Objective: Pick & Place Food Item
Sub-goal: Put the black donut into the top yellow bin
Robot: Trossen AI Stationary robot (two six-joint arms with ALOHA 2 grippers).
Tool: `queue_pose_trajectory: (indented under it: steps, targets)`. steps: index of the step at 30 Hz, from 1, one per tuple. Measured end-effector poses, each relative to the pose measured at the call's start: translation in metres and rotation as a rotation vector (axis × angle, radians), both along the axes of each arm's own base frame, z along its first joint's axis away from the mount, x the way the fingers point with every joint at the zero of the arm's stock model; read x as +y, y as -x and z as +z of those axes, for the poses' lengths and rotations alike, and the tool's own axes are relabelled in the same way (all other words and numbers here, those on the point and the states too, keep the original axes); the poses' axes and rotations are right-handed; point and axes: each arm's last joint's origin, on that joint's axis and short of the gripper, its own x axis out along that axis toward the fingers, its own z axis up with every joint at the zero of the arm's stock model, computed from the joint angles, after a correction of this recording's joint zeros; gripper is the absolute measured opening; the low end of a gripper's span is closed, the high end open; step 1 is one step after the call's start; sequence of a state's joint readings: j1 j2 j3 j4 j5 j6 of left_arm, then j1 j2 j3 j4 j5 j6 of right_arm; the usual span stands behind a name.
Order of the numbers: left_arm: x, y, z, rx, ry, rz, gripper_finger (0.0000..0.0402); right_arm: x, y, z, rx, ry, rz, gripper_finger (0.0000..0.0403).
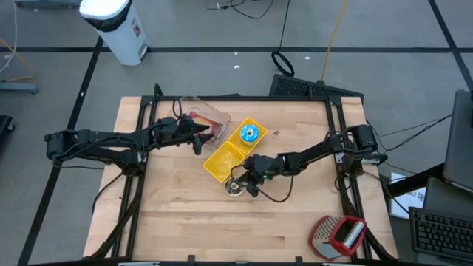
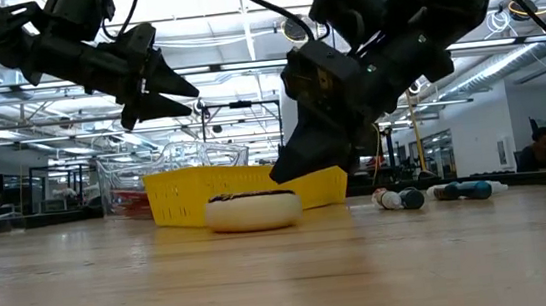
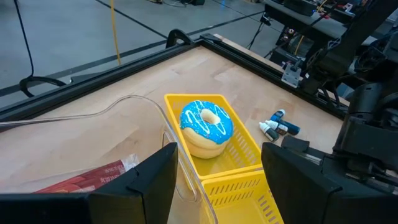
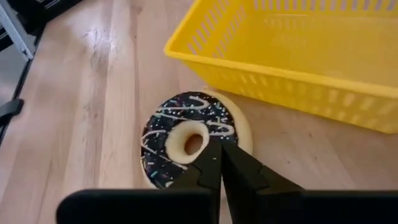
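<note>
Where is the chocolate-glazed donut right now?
The chocolate-glazed donut lies on the bare table just in front of the yellow basket, under the shut right gripper.

— What is lying on the wooden table (image 1: 185,214)?
— A chocolate donut (image 1: 235,188) is sitting beside the yellow basket (image 1: 222,164); a clear container (image 1: 209,117) and red-grey object (image 1: 338,235) are resting there too.

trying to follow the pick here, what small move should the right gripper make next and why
Probably reopen the right gripper before going down. Its fingers are shut together just above the chocolate donut, gripping nothing, and the donut lies flat on the table beside the yellow basket. Open fingers could then straddle the ring's rim or hole. The left gripper waits open over the clear container.
</note>
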State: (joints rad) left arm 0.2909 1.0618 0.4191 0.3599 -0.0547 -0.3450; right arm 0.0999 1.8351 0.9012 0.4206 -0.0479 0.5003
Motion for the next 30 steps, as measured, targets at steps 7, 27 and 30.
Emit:
queue_pose_trajectory:
  steps: [7, 27, 30]
  targets:
    - [0.0, 0.0, 0.0, 0.0, 0.0, 0.001, 0.0234, 0.013, 0.0, 0.002, -0.026, -0.004, 0.042, 0.0107]
    - [0.0, 0.0, 0.0, -0.005, 0.007, 0.004, 0.0234, 0.025, 0.005, -0.002, 0.025, 0.03, -0.05, 0.0263]
    - [0.0, 0.0, 0.0, -0.005, 0.006, 0.01, 0.0234, 0.025, 0.006, -0.004, 0.041, 0.036, -0.068, 0.0257]
